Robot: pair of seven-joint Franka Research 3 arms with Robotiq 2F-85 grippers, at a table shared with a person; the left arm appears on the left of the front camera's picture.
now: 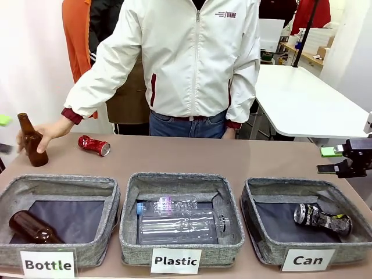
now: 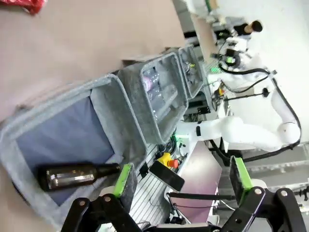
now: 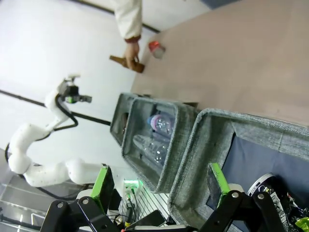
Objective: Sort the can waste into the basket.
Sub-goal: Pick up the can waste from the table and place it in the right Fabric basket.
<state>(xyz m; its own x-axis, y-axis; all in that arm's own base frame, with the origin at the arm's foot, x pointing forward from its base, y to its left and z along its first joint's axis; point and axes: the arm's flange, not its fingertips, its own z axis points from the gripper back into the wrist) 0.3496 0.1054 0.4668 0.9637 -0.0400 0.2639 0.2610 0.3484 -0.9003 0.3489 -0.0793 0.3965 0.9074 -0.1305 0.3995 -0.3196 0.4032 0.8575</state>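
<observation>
Both grippers stand wide open and hold nothing: the left gripper [image 2: 182, 176] hangs over the near edge of the Bottle bin [image 2: 104, 104], the right gripper [image 3: 160, 180] over a near corner of the basket [image 1: 256, 232] labelled "Can". The black can [image 1: 322, 218] already lies on its side inside that basket. Beyond the Bottle bin, the red can [image 1: 94, 145] lies on its side on the bare table [image 1: 232, 157], near the person's hand [image 1: 49, 131], which grips an upright brown bottle [image 1: 32, 142]. That can looks empty and dented, so probably light, thin-walled, smooth and apt to roll or crumple. A gentle pinch across the middle of its barrel, away from the dent, seems best.
</observation>
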